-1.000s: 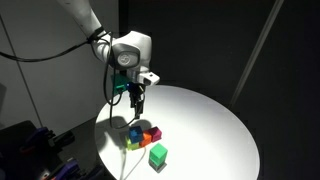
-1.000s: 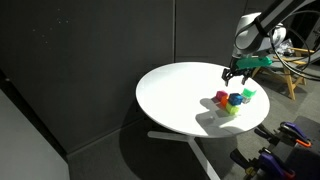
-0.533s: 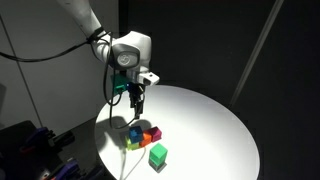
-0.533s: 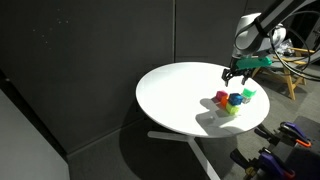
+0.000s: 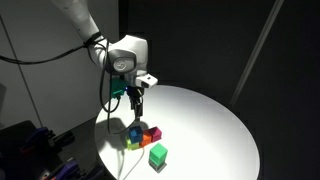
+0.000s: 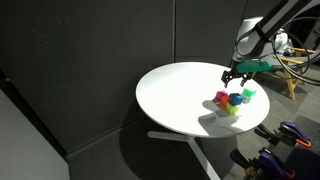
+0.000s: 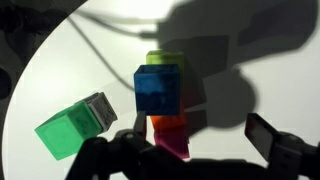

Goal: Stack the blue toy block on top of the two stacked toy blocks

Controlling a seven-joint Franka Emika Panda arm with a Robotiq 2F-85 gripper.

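Note:
The blue toy block (image 7: 160, 90) sits in a tight cluster with an orange-red cube (image 7: 168, 122), a magenta cube (image 7: 176, 146) and a yellow cube (image 7: 165, 58). It shows in both exterior views (image 5: 137, 131) (image 6: 235, 99). The green-topped tower (image 7: 68, 127) stands apart from the cluster in both exterior views (image 5: 157, 155) (image 6: 247, 92); its lower block's colour is unclear. My gripper (image 7: 200, 132) hangs open and empty just above the cluster (image 5: 137, 110) (image 6: 235, 77), touching nothing.
The blocks stand near the edge of a round white table (image 5: 210, 125) (image 6: 175, 90). Dark curtains surround it. Cables hang from the arm (image 5: 105, 100). Equipment stands on the floor beside the table (image 6: 290, 140).
The arm has shifted very slightly above the cluster. The gripper stays open, and no block has moved.

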